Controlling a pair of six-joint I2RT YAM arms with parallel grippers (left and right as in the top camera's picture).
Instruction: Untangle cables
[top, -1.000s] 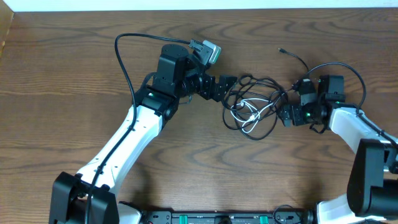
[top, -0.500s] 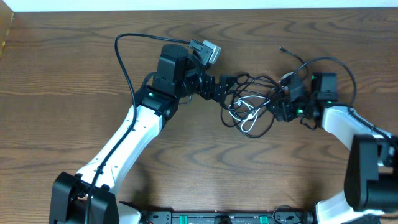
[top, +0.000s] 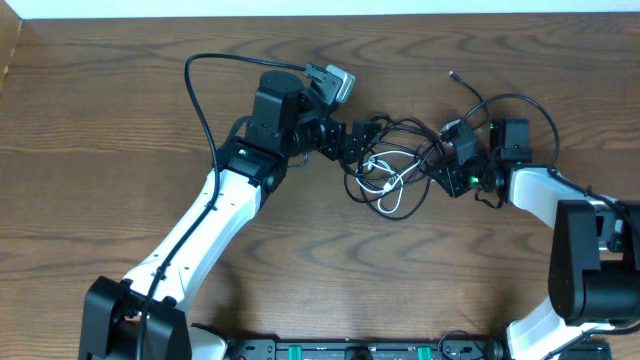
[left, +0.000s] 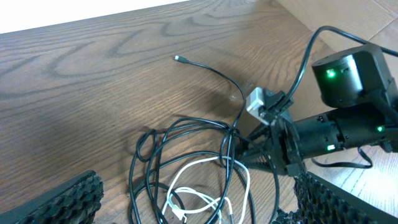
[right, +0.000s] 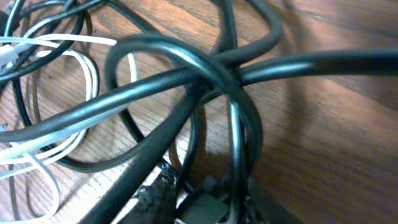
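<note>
From above, the cables lay knotted on the table between the arms. The left wrist view showed the left gripper spread wide and empty, and the right gripper pinched narrow on black strands. Close up from the right wrist, loops crossed the white cable, so a slow outward pull seemed wisest.

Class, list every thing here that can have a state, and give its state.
black cables: tangled in one heap, one plug end lying free.
white cable: looped inside the black tangle.
left hand: open, high above the table.
right hand: shut on black cables.
</note>
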